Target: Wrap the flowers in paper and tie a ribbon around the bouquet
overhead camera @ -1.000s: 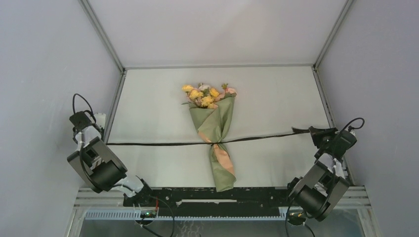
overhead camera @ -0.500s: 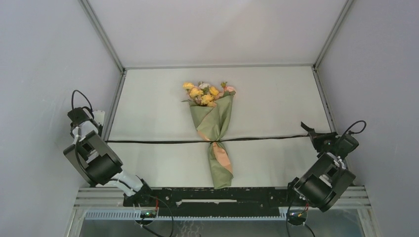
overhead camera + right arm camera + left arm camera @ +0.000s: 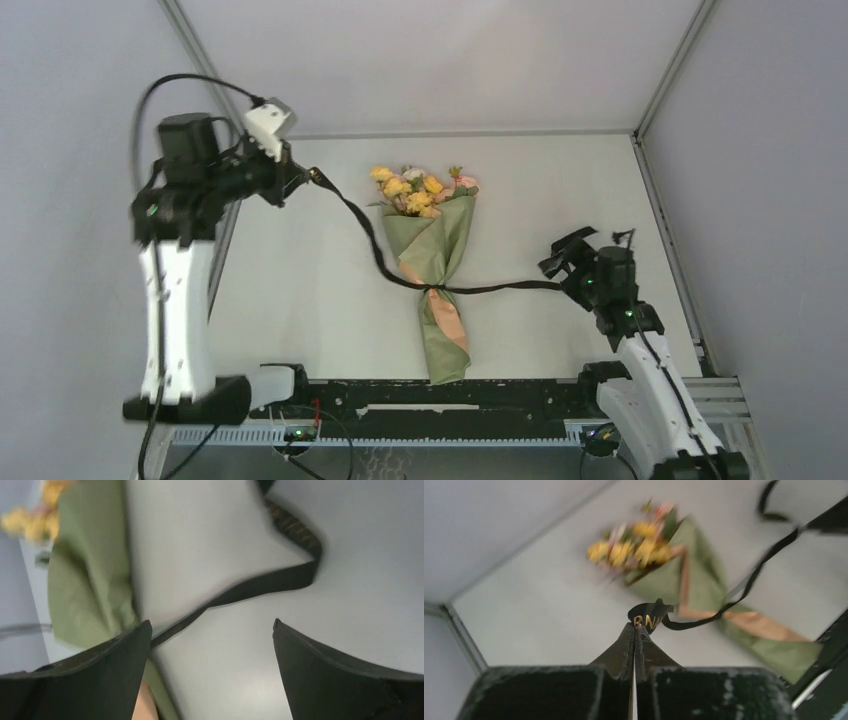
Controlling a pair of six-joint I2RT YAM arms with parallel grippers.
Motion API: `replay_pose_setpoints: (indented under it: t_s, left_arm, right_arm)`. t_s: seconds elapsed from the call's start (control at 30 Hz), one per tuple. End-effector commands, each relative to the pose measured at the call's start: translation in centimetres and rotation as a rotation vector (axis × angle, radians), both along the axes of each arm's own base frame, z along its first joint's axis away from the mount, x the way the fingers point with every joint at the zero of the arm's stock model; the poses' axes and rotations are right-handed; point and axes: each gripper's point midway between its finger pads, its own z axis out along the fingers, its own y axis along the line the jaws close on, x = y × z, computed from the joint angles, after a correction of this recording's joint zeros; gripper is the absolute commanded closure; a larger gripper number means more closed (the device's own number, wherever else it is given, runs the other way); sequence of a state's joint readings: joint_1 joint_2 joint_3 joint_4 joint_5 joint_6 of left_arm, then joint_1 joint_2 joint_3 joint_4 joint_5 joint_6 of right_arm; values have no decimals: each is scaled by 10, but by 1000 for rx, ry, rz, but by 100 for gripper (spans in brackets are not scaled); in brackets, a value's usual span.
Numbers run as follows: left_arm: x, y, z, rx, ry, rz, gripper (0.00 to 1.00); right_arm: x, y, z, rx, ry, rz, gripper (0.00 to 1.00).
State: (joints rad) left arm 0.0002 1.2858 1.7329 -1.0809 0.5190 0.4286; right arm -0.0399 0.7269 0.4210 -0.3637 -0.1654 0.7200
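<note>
Over the table (image 3: 560, 190), left pincer (image 3: 306, 177) raised the ribbon (image 3: 360, 226); right pincer (image 3: 562, 256) opened.

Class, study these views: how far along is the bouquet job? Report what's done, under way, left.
Done: the flowers lie wrapped in the paper. Under way: the ribbon pinches the cone's waist; the left claw is shut on one end, while the right claw stands open beside the other end. Left: a finished knot isn't visible.

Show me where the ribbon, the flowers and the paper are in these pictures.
the ribbon (image 3: 490, 289): top external view, on its right-hand stretch.
the flowers (image 3: 418, 203): top external view, on a yellow bloom.
the paper (image 3: 430, 250): top external view, on the olive-green outer side.
</note>
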Motion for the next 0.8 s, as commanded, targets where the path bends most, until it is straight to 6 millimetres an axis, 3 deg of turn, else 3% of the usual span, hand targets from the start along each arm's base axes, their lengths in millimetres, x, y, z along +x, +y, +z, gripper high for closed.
replay_pose_setpoints:
  t_s: [0.0, 0.03, 0.1, 0.17, 0.2, 0.27, 0.33, 0.43, 0.5, 0.6, 0.77]
  left_arm:
    - [-116, -59, 96, -326, -107, -205, 100]
    - [-128, -64, 107, -355, -135, -237, 100]
    - [-146, -69, 118, -391, -121, -270, 100]
    - [-155, -71, 119, -405, -107, -279, 100]
    - [-157, -70, 118, -403, -111, -277, 100]
    - [-159, -69, 115, -398, -114, -261, 100]
    - [-163, -67, 113, -395, -119, -250, 100]
    - [-169, -63, 121, -375, -153, -225, 100]
    - [-177, -60, 131, -366, -188, -218, 100]
    - [-186, -60, 136, -364, -206, -225, 100]
    - [-183, -54, 140, -365, -211, -165, 100]
  right_arm:
    - [-10, 24, 52, -250, -112, 137, 0]
    - [-6, 51, 65, -282, -193, 277, 0]
    - [-14, 132, 94, -310, -456, 704, 1]
    - [-45, 212, 112, -366, -742, 1081, 1]
    - [-55, 240, 115, -426, -874, 1195, 0]
    - [-55, 284, 114, -517, -1057, 1302, 0]
    - [-48, 319, 117, -428, -1109, 1349, 0]
    - [-39, 357, 120, -344, -1111, 1414, 0]
    - [-34, 370, 113, -342, -1102, 1425, 0]
    - [-31, 374, 105, -309, -1077, 1418, 4]
    - [-44, 383, 90, -272, -1065, 1492, 4]
